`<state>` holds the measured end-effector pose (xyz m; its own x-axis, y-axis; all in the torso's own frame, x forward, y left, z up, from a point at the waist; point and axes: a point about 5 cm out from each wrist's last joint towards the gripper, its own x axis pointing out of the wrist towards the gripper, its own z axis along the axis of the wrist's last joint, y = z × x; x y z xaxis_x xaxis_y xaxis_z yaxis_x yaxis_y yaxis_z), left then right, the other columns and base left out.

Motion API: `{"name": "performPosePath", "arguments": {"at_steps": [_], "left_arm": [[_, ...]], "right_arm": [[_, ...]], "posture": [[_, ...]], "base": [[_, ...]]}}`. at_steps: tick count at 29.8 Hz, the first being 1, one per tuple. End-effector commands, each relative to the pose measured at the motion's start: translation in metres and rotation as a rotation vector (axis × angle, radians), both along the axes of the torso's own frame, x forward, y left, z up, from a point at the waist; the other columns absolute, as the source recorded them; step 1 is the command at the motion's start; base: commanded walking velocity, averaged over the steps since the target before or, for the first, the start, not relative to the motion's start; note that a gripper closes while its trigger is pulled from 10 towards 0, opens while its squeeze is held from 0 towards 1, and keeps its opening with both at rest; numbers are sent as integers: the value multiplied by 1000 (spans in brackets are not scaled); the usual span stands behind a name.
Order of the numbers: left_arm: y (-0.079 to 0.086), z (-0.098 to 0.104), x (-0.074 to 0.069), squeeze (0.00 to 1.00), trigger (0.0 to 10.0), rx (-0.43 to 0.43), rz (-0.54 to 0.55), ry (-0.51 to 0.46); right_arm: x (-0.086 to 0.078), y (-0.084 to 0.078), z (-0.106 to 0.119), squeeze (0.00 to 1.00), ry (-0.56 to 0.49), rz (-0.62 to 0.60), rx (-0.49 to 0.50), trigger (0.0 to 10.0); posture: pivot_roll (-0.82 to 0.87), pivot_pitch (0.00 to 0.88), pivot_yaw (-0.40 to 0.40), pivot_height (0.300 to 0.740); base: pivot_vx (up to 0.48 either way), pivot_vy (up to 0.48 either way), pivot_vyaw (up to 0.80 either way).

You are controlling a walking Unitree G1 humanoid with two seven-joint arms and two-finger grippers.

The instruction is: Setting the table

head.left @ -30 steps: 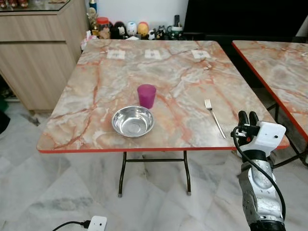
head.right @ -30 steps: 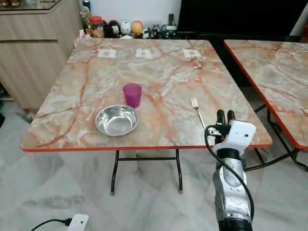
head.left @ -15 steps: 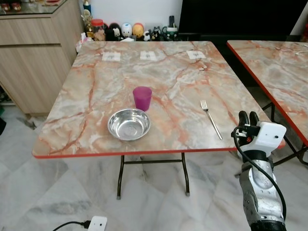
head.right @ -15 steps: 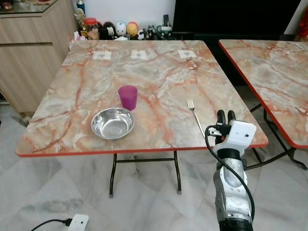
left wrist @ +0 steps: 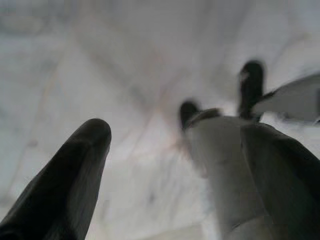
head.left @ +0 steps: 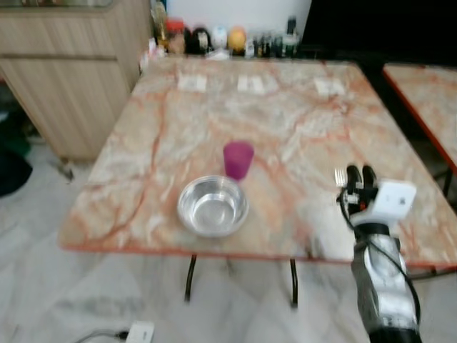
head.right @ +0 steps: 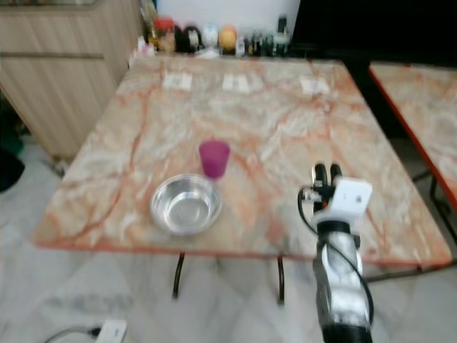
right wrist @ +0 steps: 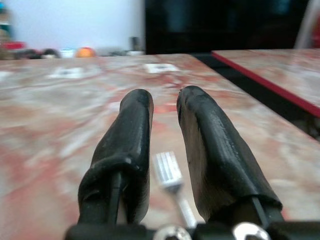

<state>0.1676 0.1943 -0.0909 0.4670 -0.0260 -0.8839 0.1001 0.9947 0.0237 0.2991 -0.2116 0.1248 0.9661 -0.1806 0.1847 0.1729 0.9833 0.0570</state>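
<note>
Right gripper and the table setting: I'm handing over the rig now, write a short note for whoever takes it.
Right gripper: raised over the table's near right part, fingers slightly apart, empty, fork just beyond them.
Left gripper: idle, pointing at the floor, holding nothing.
On the table: steel bowl near the front edge, purple cup just behind it.
Done: nothing visibly placed yet.
Left: likely grasp the fork, set it beside the bowl.

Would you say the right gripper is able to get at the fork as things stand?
Probably yes. The right gripper is raised just short of the fork, which lies flat on the table; the fingers stand slightly apart with nothing between them and it. The bowl and cup sit well aside.
</note>
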Motion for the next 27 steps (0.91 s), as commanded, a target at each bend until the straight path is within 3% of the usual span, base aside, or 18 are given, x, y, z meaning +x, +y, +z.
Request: {"name": "performPosePath", "arguments": {"at_steps": [1,3,4,5,11,14,19,20,21,22,27], "left_arm": [[4,-2,-7,0,10000,13,-6,23],[4,-2,-7,0,10000,12,-6,21],[4,-2,-7,0,10000,11,-5,21],[4,-2,-7,0,10000,11,-4,21],[3,-3,-7,0,10000,8,-3,24],[3,-3,-7,0,10000,9,-8,25],[3,-3,-7,0,10000,11,-12,24],[3,-3,-8,0,10000,10,-13,23],[3,-3,-8,0,10000,10,-13,23],[4,-3,-8,0,10000,12,-15,23],[4,-3,-8,0,10000,13,-20,24]], "right_arm": [[0,0,-1,0,17,-7,3,10000],[0,-2,-4,0,35,-14,10,10000],[0,-3,-5,855,38,-21,12,10000],[0,-5,-6,1000,51,-32,13,10000],[-1,-28,-29,1000,250,-131,-27,10000],[2,-39,-28,1000,274,-156,15,10000],[15,-32,-22,1000,301,-48,78,10000],[18,-30,-21,180,307,-22,79,10000],[18,-30,-21,180,307,-22,79,10000],[23,-29,-21,0,336,6,73,10000],[33,-34,-27,0,433,30,104,10000]], "posture": [[35,56,-41,740],[35,57,-43,740],[35,57,-43,740],[35,57,-43,740],[34,55,-43,740],[33,51,-42,740],[35,45,-38,740],[37,40,-38,740],[37,40,-38,740],[39,36,-35,740],[42,26,-33,740]], "base": [[0,0,0],[0,0,0],[0,0,0],[0,0,0],[0,0,0],[0,0,0],[0,0,0],[0,0,0],[0,0,0],[0,0,0],[0,0,0]]}}
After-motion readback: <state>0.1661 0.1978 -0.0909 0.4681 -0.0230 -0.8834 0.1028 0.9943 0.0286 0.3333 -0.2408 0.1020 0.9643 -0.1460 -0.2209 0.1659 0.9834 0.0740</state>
